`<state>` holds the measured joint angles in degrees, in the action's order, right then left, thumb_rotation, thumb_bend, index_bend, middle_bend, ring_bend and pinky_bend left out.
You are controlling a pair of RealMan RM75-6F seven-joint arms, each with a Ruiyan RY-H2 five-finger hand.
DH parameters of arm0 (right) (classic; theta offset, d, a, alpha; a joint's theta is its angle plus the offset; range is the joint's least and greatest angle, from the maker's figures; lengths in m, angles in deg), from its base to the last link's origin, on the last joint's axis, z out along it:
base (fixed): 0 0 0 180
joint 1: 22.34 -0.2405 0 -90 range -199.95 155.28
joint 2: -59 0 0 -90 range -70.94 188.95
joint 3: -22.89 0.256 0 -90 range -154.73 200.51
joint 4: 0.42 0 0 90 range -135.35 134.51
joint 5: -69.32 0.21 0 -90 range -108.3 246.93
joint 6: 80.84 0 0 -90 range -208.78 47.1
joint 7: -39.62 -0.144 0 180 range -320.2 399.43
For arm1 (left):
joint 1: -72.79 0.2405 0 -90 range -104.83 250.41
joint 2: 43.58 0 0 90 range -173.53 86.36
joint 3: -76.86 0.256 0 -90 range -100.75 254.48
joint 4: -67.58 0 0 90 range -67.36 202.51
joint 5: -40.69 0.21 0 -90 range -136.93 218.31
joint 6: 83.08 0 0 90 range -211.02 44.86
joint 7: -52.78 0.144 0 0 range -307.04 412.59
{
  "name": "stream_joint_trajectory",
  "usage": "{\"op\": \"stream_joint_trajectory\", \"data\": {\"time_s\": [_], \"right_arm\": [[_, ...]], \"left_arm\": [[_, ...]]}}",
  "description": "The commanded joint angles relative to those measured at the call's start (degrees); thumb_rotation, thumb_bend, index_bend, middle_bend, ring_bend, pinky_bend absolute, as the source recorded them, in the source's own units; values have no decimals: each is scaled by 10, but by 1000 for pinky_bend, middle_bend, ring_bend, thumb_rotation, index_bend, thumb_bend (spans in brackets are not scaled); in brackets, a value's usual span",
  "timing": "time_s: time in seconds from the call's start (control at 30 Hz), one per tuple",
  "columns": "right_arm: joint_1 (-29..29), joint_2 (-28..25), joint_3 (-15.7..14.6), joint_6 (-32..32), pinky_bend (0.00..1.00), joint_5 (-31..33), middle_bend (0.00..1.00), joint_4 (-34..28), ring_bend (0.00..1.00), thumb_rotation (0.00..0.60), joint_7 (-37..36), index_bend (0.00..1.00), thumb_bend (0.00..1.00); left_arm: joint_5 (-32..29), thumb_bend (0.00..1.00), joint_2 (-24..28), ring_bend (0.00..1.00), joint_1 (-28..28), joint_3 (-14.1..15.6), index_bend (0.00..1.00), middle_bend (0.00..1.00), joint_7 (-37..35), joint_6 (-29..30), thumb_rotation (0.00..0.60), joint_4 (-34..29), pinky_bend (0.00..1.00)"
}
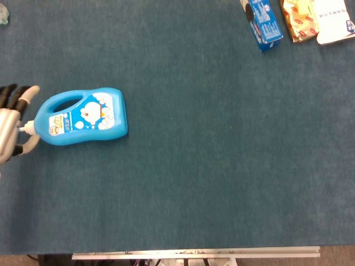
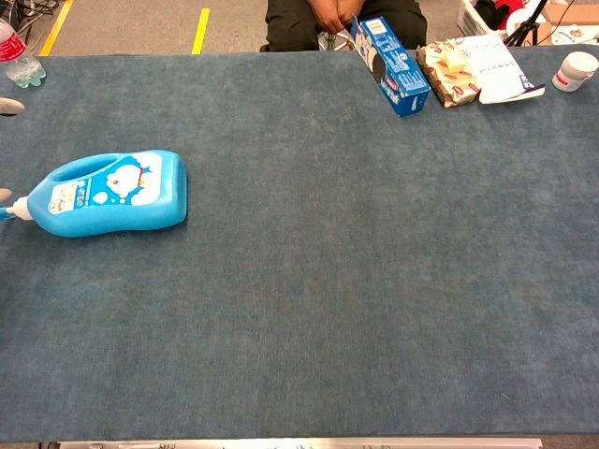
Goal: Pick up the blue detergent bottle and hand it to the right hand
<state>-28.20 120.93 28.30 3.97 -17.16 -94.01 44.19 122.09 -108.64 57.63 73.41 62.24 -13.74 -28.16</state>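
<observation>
The blue detergent bottle lies on its side at the left of the table, handle towards the far side and white neck pointing left; it shows again in the chest view. My left hand has come in from the left edge with its fingers spread apart around the bottle's cap end, holding nothing. In the chest view only its fingertips show at the left border. My right hand appears in neither view.
A blue carton, a yellow snack pack, a white paper packet and a small white jar lie at the far right. A clear water bottle stands far left. A person sits behind the table.
</observation>
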Motion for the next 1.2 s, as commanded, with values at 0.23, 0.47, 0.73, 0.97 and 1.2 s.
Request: {"op": "stream_joint_trajectory", "data": {"time_s": [0.23,0.47,0.73,0.97,1.2], "right_arm": [[-9,11,1,-19,219,12,291,13,288,600,-5,203,146],[-10,13,0,-22,219,15,291,17,288,600,-7,203,146],[-9,12,-3,-18,219,14,291,12,288,600,-6,203,146],[-6,11,-4,-15,219,14,291,10,288,600,-7,203,145],[-6,10,-5,-14,219,15,291,8,288,600,-4,203,146]], "left_arm": [[-26,230,-38,66,-35,6,0,61,32,-59,600,19,112],[-67,216,-58,5,-55,10,0,0,51,-104,600,41,112],[-88,215,-75,0,-68,10,0,0,46,-125,600,70,112],[-115,214,-94,0,-74,3,0,0,55,-124,600,107,112],[-147,214,-107,0,-83,-12,0,0,52,-131,600,150,112]]}}
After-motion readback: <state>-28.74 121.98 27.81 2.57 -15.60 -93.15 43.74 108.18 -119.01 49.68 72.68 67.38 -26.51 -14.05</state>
